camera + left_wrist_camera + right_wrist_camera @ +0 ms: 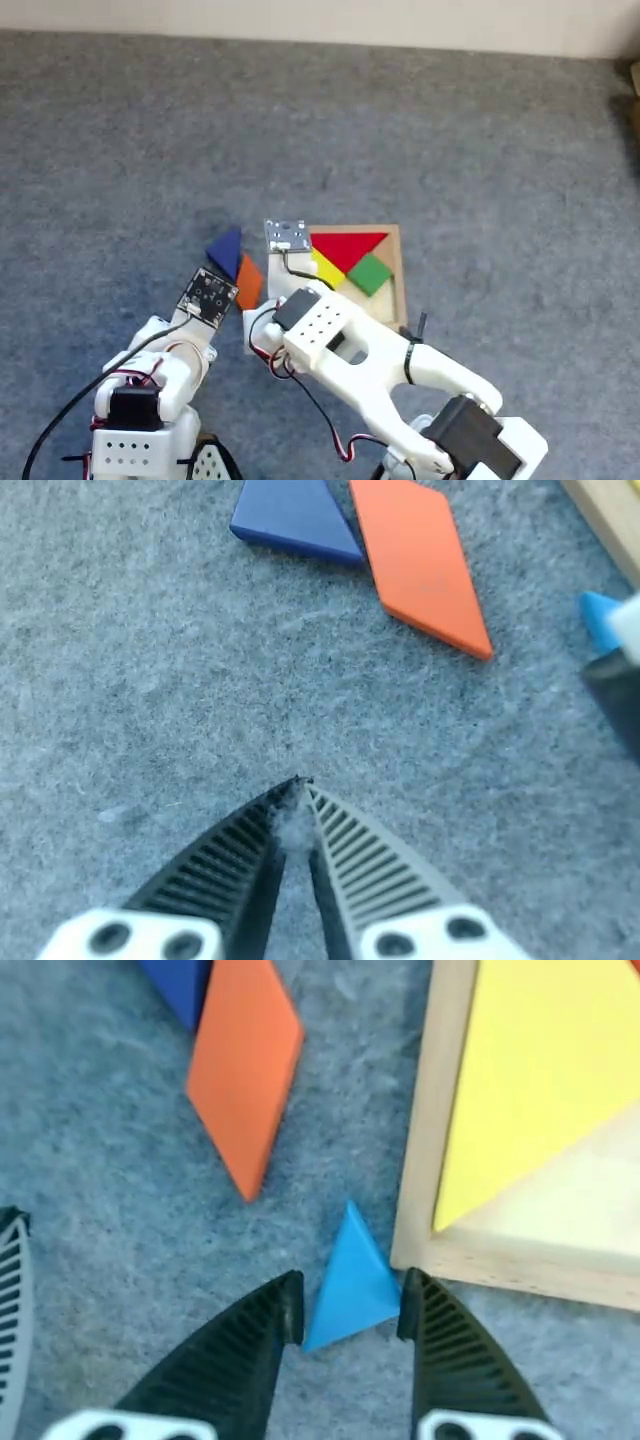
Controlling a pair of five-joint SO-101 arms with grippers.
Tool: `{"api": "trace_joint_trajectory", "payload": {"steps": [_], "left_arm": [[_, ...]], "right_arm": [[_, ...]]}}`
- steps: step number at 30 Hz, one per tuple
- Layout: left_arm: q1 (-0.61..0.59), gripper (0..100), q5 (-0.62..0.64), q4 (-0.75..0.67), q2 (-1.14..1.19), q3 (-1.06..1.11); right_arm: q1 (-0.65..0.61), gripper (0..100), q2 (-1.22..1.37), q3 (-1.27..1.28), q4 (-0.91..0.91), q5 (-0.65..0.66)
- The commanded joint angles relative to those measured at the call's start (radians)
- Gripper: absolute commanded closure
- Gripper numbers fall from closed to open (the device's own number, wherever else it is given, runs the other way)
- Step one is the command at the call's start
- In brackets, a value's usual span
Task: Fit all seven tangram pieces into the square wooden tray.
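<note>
R gripper (350,1305): jaws narrow, pinching light-blue triangle (350,1280) by its edges, just outside tray (430,1160) rim. Piece prob. light, stiff, thin, slick; edge grip suits. L gripper (300,785): closed, empty. Orange parallelogram (245,1070), dk-blue triangle (178,985): on carpet (100,1210) nearby.
</note>
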Motion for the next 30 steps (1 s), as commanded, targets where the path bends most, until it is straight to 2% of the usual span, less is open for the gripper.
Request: {"api": "trace_joint_trajectory", "payload": {"steps": [1,16,20,27,30], "left_arm": [[-0.007,99,-0.008,0.003,-0.022,0.022],[-0.007,99,-0.008,0.003,-0.022,0.022],[-0.007,99,-0.008,0.003,-0.022,0.022],[-0.007,99,-0.008,0.003,-0.022,0.022],[-0.007,99,-0.008,0.003,-0.022,0.022]], "right_arm": [[-0.013,82.8,-0.002,0.004,0.019,-0.012],[-0.013,82.8,-0.001,0.038,0.008,0.021],[-0.016,82.9,-0.001,0.045,-0.094,0.029],[-0.012,83.0,0.150,0.038,-0.079,0.025],[-0.002,88.9,0.159,0.036,-0.038,0.029]]}}
